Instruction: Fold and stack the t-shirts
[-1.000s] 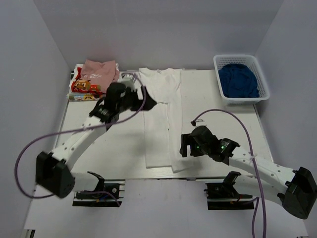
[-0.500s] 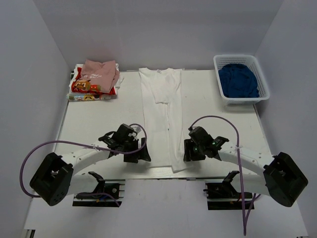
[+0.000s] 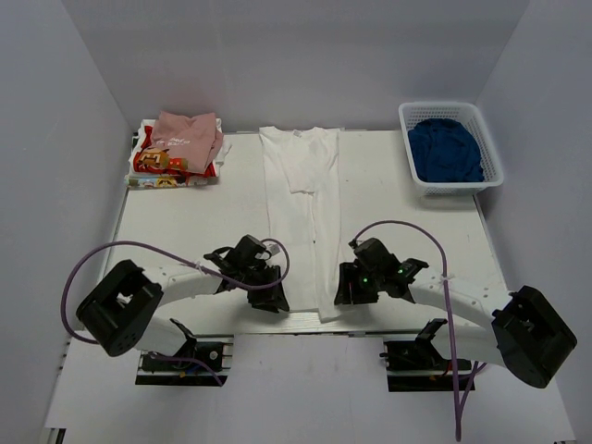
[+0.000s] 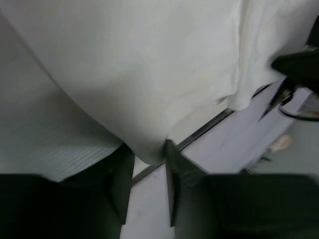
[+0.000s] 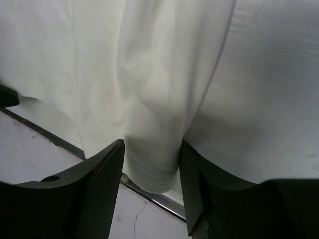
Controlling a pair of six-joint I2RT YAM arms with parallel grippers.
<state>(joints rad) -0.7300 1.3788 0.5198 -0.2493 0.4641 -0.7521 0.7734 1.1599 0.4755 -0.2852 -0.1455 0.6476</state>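
Two arms reach low over the near edge of the white surface [image 3: 185,231], one at each near corner of a long white cloth t-shirt [image 3: 301,213]. This shirt lies folded lengthwise into a narrow strip down the middle of the surface, its collar at the far end and its hem at the near edge. The left pincer [image 3: 274,298] is at the near left corner of the hem. In the left wrist view its dark fingers [image 4: 122,184] are closed on the tip of that corner, and the cloth rises off the surface above them. The right pincer [image 3: 342,294] is at the near right corner. In the right wrist view its fingers [image 5: 102,184] are clamped on a bunched fold of the same white cloth, which fills the gap between them.

At the far left corner a pale pink cloth t-shirt [image 3: 188,134] lies on top of a t-shirt with red-yellow print [image 3: 157,165], well apart from the arms. At the far right a white plastic mesh basket [image 3: 490,153] holds a crumpled dark blue cloth [image 3: 446,148], which fills most of it.
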